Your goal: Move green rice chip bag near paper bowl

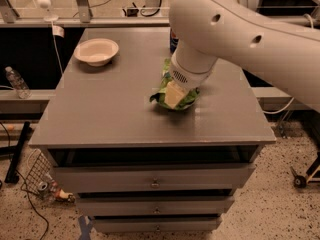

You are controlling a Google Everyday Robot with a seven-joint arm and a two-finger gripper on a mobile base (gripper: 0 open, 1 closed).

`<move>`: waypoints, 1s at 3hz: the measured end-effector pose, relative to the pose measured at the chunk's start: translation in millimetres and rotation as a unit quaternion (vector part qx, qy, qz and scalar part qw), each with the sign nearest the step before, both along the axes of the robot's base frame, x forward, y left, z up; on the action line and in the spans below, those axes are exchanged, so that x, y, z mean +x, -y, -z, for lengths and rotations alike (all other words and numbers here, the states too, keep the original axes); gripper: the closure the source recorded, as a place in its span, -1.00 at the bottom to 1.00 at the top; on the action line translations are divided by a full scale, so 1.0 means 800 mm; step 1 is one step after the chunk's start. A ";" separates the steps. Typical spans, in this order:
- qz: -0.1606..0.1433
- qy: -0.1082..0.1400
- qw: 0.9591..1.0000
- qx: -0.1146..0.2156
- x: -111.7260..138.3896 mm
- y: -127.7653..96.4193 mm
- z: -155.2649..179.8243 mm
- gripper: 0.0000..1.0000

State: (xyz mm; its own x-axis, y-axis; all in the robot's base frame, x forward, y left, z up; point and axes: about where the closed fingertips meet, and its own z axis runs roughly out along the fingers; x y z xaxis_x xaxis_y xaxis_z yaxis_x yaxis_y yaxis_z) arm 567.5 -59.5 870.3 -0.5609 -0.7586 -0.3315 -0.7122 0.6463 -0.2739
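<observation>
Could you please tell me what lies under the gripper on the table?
The green chip bag lies under the gripper, on the table. Only its crinkled edges show; the gripper and arm cover the rest.

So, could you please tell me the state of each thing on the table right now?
green rice chip bag: lying crumpled on the table, right of centre, under the gripper.
gripper: down on the bag.
paper bowl: upright, empty, far left corner, apart from the bag.
blue can: upright, mostly hidden behind the arm.
</observation>
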 end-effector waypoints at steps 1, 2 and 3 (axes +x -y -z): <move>-0.029 0.067 0.997 -0.016 0.011 -0.002 -0.040 0.99; -0.062 0.103 0.992 -0.022 0.018 -0.009 -0.064 1.00; -0.067 0.106 0.992 -0.023 0.018 -0.010 -0.065 1.00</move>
State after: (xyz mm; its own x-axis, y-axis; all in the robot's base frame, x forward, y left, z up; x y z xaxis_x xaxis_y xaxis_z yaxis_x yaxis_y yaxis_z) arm 582.0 -51.8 922.4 -0.3759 -0.8383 -0.3949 -0.7137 0.5337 -0.4537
